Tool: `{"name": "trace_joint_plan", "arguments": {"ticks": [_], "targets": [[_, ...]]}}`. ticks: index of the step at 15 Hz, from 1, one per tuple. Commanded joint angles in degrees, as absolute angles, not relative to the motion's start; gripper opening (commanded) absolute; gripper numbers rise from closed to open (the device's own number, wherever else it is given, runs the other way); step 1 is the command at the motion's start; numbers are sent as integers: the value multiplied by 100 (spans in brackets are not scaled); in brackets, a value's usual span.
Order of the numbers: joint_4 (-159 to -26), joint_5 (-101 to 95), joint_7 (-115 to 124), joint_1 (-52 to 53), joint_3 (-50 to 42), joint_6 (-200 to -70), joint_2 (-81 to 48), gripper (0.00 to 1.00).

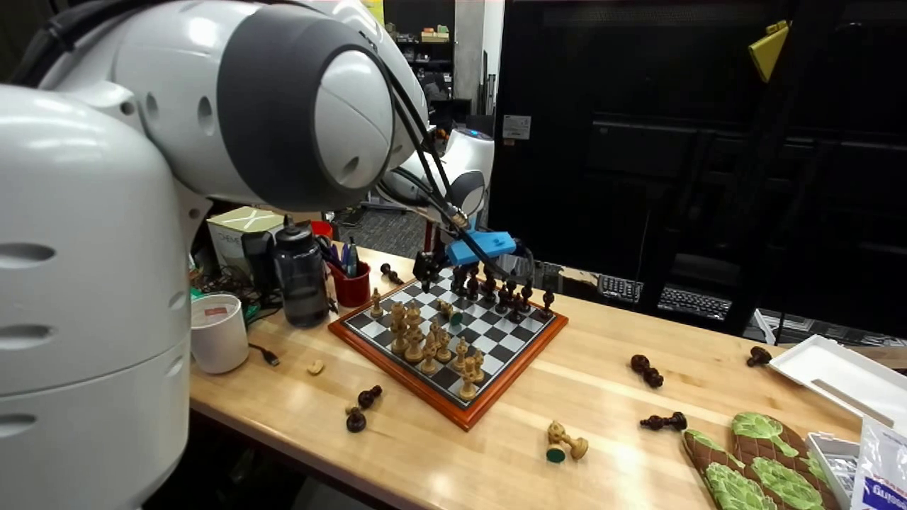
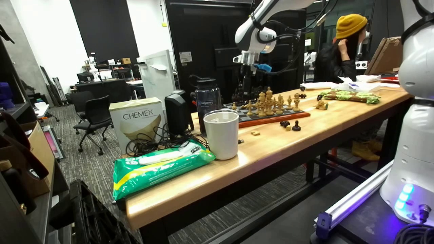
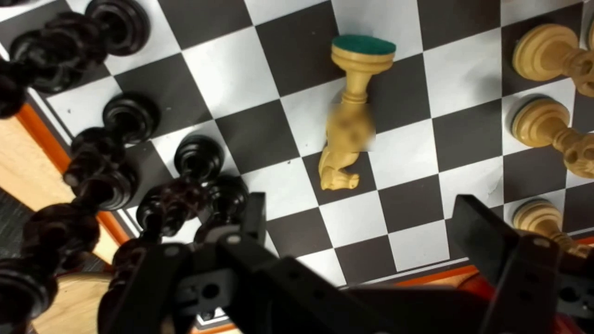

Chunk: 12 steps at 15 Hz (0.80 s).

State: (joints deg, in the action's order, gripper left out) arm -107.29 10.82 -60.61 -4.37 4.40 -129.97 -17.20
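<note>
A wooden chessboard (image 1: 521, 369) with a red-brown rim lies on the table. In the wrist view my gripper (image 3: 362, 211) is over the board, its fingers wide apart and nothing between them. A light knight (image 3: 350, 116) with a green felt base lies on its side ahead of the fingertips, untouched; its middle looks blurred. Dark pieces (image 3: 132, 118) crowd beside the left finger, and whether they touch it I cannot tell. Light pieces (image 3: 540, 120) stand at the right. In an exterior view the gripper (image 2: 247, 84) points down behind the light pieces (image 2: 268, 101).
Near the board stand a dark bottle (image 1: 299, 276), a red pen cup (image 1: 352, 289) and a white mug (image 1: 218, 340). Loose pieces, including a light one (image 1: 565, 440) and a dark one (image 1: 665, 421), lie around. Oven mitts (image 1: 765, 460) and a white tray (image 1: 843, 372) are farther along.
</note>
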Motion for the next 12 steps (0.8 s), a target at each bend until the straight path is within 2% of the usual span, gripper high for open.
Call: {"name": "trace_joint_plan", "arguments": {"ticks": [1, 12], "targets": [[-10770, 1249, -6162, -510, 499, -13139, -1673, 100], [-11116, 2921, -7545, -907, 716, -13943, -1463, 100]]}}
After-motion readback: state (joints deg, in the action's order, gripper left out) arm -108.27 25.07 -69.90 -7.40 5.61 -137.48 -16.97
